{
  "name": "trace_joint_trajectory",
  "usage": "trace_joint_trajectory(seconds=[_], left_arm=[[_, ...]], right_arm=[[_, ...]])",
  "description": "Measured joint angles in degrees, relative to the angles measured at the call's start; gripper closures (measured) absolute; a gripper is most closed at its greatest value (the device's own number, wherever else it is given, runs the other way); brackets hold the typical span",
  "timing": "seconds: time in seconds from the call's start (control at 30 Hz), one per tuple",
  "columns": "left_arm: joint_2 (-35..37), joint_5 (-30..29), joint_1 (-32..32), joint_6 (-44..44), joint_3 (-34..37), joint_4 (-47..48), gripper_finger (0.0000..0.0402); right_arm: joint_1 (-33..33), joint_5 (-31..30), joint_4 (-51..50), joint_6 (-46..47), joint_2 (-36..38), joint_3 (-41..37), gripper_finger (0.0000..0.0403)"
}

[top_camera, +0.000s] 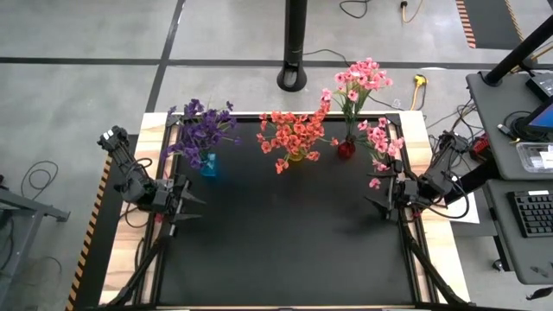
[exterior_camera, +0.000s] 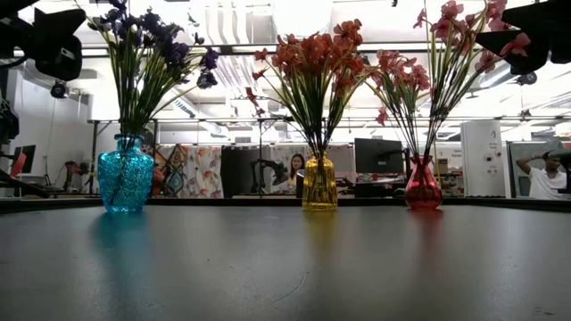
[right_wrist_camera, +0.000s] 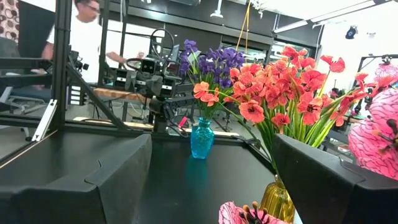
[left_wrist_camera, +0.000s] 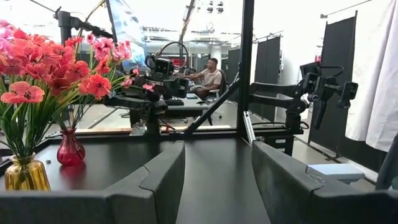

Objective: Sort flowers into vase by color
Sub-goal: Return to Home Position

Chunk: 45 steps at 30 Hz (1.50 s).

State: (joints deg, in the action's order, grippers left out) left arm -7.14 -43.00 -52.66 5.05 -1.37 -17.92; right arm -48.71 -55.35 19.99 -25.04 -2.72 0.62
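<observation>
Three vases stand in a row at the table's far side. Purple flowers (top_camera: 203, 130) stand in a blue vase (exterior_camera: 125, 174), orange-red flowers (top_camera: 292, 134) in a yellow vase (exterior_camera: 319, 183), and pink flowers (top_camera: 361, 82) in a red vase (exterior_camera: 423, 185); the stems stick into the vase necks. My left gripper (top_camera: 197, 208) hovers at the table's left edge, open, with nothing between its fingers (left_wrist_camera: 168, 171). My right gripper (top_camera: 373, 197) hovers at the right edge, open. Pink blossoms (right_wrist_camera: 244, 213) of the spray reach low between its fingers and beside one finger (right_wrist_camera: 376, 140). My right gripper stands open among drooping pink blossoms (top_camera: 375, 182); whether a finger touches them cannot be told.
The black mat (top_camera: 285, 242) lies bare in front of the vases. Dark frame rails run along both sides of the table (top_camera: 415, 250). A black post (top_camera: 295, 52) stands behind the far edge. People sit at desks in the room beyond.
</observation>
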Motion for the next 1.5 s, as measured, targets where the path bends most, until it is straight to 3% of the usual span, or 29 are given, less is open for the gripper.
trace_joint_trajectory(seconds=[1.5], left_arm=[[-0.02, 0.57, 0.0, -4.95, 0.0, 5.72, 0.0233]], right_arm=[[-0.01, 0.0, -0.02, -0.01, 0.0, -0.02, 0.0078]])
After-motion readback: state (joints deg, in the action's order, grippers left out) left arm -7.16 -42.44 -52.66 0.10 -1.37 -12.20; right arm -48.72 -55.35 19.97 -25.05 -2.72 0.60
